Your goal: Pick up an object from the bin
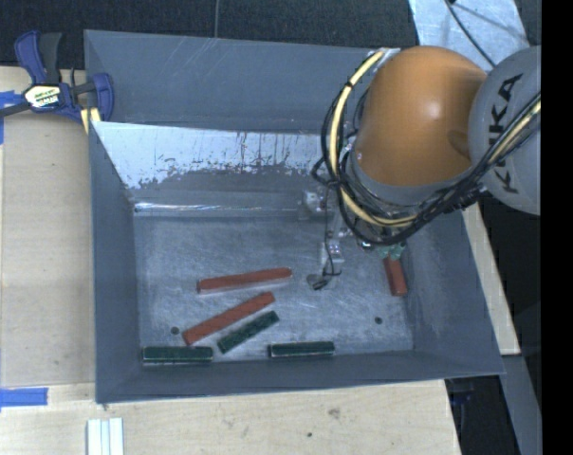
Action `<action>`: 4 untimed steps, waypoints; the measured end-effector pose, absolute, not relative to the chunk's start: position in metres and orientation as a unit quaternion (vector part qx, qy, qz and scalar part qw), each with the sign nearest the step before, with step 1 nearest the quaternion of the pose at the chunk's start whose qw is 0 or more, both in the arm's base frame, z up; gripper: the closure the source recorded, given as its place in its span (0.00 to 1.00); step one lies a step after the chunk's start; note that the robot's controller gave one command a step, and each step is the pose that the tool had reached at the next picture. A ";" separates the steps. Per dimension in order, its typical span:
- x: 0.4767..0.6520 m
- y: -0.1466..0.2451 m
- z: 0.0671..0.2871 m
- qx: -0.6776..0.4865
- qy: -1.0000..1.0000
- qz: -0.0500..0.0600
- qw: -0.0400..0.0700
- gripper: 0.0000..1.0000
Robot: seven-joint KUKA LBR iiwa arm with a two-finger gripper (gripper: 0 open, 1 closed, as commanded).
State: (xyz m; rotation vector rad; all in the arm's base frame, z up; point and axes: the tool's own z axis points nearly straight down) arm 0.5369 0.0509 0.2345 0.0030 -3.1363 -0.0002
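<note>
My gripper (323,277) hangs low over the middle of the bin floor, under the arm's wrist. Its tip is just right of the end of a long red-brown stick (244,281) that lies nearly level. A short red-brown piece (396,277) lies to the gripper's right, partly hidden by the arm's cables. A second red-brown stick (228,318) lies slanted below the first, with a dark green stick (248,332) alongside it. Nothing shows in the gripper's grasp.
Two more dark green sticks lie along the bin's near wall, one (302,350) at the middle and one (177,354) at the left. The arm's orange dome and cables cover the bin's right rear part.
</note>
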 end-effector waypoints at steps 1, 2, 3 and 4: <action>0.538 0.050 0.239 0.000 -1.000 0.000 -0.002 1.00; 0.480 0.101 0.175 -0.019 -1.000 0.000 0.004 1.00; 0.484 0.098 0.179 -0.021 -1.000 0.000 -0.001 0.00; 0.531 0.111 0.068 -0.005 -1.000 0.000 0.002 0.00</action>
